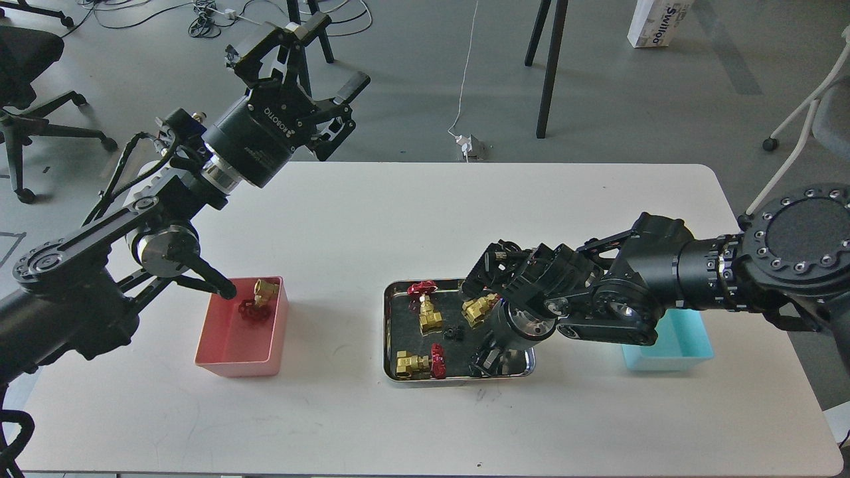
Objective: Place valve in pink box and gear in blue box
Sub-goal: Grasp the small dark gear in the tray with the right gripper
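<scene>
The pink box (226, 345) stands at the left of the table with one valve (260, 299) lying in it. The steel tray (392, 332) holds three more valves (429, 317), (413, 364), (479, 309) and one visible gear (453, 333). My right gripper (479, 322) hangs open over the tray's right half, with its fingers on the near side of the right-hand valve. My left gripper (309, 60) is open and empty, raised high beyond the table's far left edge. The blue box (684, 348) stands at the right, partly hidden by my right arm.
The white table (398, 219) ends just short of my left gripper. On the floor behind it are an office chair (26, 60), table legs (548, 66), cables and a cardboard box (657, 23). A white chair (823, 106) stands at the far right.
</scene>
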